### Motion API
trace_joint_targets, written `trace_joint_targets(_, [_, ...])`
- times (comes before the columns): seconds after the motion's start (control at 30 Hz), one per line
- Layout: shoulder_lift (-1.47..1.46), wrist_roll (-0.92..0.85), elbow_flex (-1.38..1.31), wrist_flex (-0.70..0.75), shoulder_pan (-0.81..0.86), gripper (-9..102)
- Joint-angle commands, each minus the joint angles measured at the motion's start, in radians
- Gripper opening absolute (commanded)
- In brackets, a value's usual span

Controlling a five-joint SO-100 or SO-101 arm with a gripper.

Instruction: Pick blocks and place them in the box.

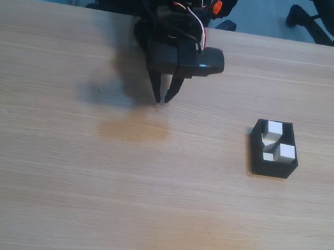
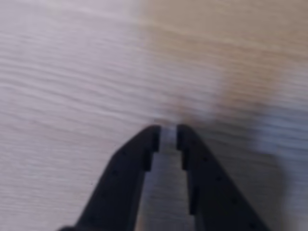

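Wood-grain table (image 1: 50, 163), black gripper (image 1: 162, 99) nearly closed, empty, white blocks (image 1: 275, 130) inside box (image 1: 272, 167)

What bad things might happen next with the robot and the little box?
The box looks crowded with white blocks, some tilted, so another one might sit on top and tumble out. The gripper hangs low over the table with its jaws nearly together and nothing between them; dropping further might scrape the wood.

Light wood-grain table (image 1: 48, 175), pale blue-grey floor (image 1: 264, 13) behind, dark office chair base (image 1: 314, 21) upper right
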Motion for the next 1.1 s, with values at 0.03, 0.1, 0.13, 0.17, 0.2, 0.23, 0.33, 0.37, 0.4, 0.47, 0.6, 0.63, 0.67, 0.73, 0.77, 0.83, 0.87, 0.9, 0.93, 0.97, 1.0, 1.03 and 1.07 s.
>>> trace_joint_targets(0.03, [0.104, -0.002, 0.051, 0.149, 0.038, 0])
trace_joint_targets(0.1, [0.173, 0.015, 0.103, 0.172, 0.063, 0])
trace_joint_targets(0.13, [0.199, 0.015, 0.126, 0.183, 0.074, 0])
trace_joint_targets(0.17, [0.218, 0.011, 0.141, 0.193, 0.081, 0])
trace_joint_targets(0.2, [0.232, 0.011, 0.152, 0.204, 0.086, 0])
trace_joint_targets(0.23, [0.242, 0.009, 0.161, 0.216, 0.089, 0])
trace_joint_targets(0.33, [0.301, 0.017, 0.163, 0.307, 0.069, 0])
trace_joint_targets(0.37, [0.301, 0.02, 0.163, 0.33, 0.058, 0])
trace_joint_targets(0.4, [0.301, 0.015, 0.163, 0.357, 0.054, 0])
trace_joint_targets(0.47, [0.302, 0.049, 0.163, 0.382, 0.049, 0])
trace_joint_targets(0.6, [0.302, 0.057, 0.163, 0.382, 0.06, 0])
trace_joint_targets(0.63, [0.302, 0.057, 0.163, 0.382, 0.061, 0])
trace_joint_targets(0.67, [0.302, 0.057, 0.163, 0.382, 0.063, 0])
trace_joint_targets(0.73, [0.302, 0.051, 0.164, 0.382, 0.066, 0])
trace_joint_targets(0.77, [0.302, 0.049, 0.164, 0.382, 0.064, 0])
trace_joint_targets(0.83, [0.302, 0.051, 0.164, 0.382, 0.063, 0])
trace_joint_targets(0.87, [0.302, 0.051, 0.164, 0.382, 0.063, 0])
trace_joint_targets(0.9, [0.302, 0.051, 0.164, 0.382, 0.063, 0])
trace_joint_targets(0.93, [0.302, 0.051, 0.164, 0.382, 0.063, 0])
trace_joint_targets(0.97, [0.302, 0.051, 0.164, 0.382, 0.063, 0])
trace_joint_targets(1.0, [0.302, 0.051, 0.164, 0.382, 0.063, 0])
trace_joint_targets(1.03, [0.302, 0.051, 0.164, 0.382, 0.063, 0])
trace_joint_targets(1.07, [0.302, 0.051, 0.164, 0.382, 0.063, 0])
